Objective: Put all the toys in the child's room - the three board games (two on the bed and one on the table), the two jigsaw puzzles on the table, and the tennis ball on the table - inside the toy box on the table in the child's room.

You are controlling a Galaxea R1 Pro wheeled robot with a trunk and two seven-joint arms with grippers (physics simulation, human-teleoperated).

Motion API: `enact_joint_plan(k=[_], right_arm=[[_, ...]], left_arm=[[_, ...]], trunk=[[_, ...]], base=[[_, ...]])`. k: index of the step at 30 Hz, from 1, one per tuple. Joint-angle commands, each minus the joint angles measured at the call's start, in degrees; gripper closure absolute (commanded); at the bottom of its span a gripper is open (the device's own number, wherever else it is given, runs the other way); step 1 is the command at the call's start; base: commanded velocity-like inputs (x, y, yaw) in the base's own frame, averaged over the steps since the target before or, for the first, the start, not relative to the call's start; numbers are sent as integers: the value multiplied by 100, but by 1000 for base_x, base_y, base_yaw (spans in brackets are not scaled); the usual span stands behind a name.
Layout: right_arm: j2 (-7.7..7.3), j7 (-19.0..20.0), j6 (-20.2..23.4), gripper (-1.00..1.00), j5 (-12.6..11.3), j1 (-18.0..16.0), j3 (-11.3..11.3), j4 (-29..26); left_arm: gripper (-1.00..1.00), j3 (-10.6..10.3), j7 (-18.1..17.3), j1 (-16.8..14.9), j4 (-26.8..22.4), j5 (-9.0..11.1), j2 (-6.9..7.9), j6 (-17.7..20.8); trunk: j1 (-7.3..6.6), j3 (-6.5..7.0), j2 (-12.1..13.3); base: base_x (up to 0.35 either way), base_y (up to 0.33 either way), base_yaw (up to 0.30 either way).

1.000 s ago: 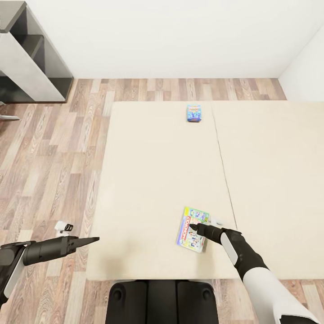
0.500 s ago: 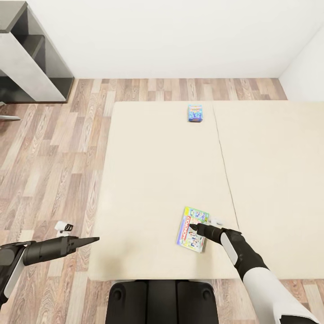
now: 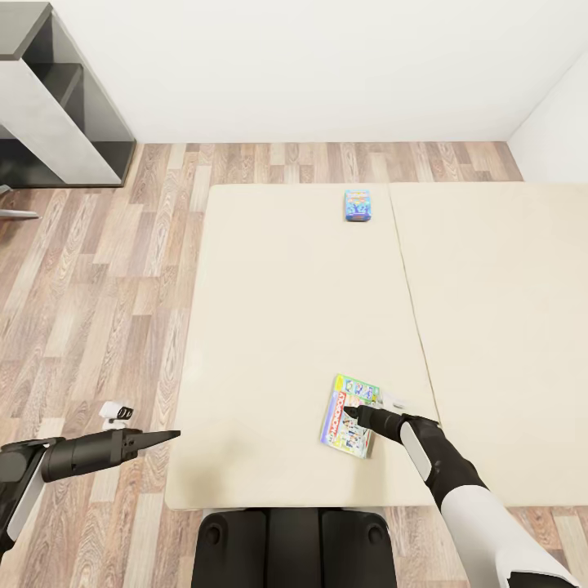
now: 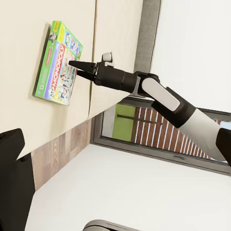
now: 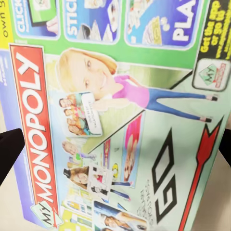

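head view first: the cream bed (image 3: 278,327) spreads across the wooden floor (image 3: 98,269), and two board games show there. the monopoly box (image 3: 349,404) is near the bed's near edge, just left of the seam between the two mattress halves; the blue board game (image 3: 358,204) lies well apart from it, near the far edge beside the same seam. the right gripper (image 3: 349,411) is over the monopoly box, though i cannot tell whether its dark fingers pinch anything. the left gripper (image 3: 167,435) hangs over the floor off the bed's near left corner, its jaws wide open with nothing between them. a grey shelf unit (image 3: 49,98) stands against the white wall at far left. left wrist view: the right gripper (image 4: 73,63) shows tip-down on the monopoly box (image 4: 57,65), fingers apart. right wrist view: the monopoly box (image 5: 115,115) lid sits very close, with the dark fingertips (image 5: 9,151) at either edge of the frame.
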Motion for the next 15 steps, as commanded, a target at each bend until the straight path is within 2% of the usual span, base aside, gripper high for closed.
enact_joint_plan(k=[1, 7, 15], right_arm=[[2, 17, 38, -100, -19, -1, -19, -6], [2, 17, 38, -100, -19, -1, -19, -6], [2, 17, 38, -100, -18, -1, -15, -6]], left_arm=[[-100, -1, -22, -1, -1, -3, 2, 61], [-100, -1, -22, -3, -1, -4, 3, 61], [-100, -1, -22, -4, -1, -1, 1, 61]], trunk=[[3, -6, -9], [3, -6, -9], [3, -6, -9]], base=[[0, 2, 0], [0, 9, 0], [0, 77, 0]])
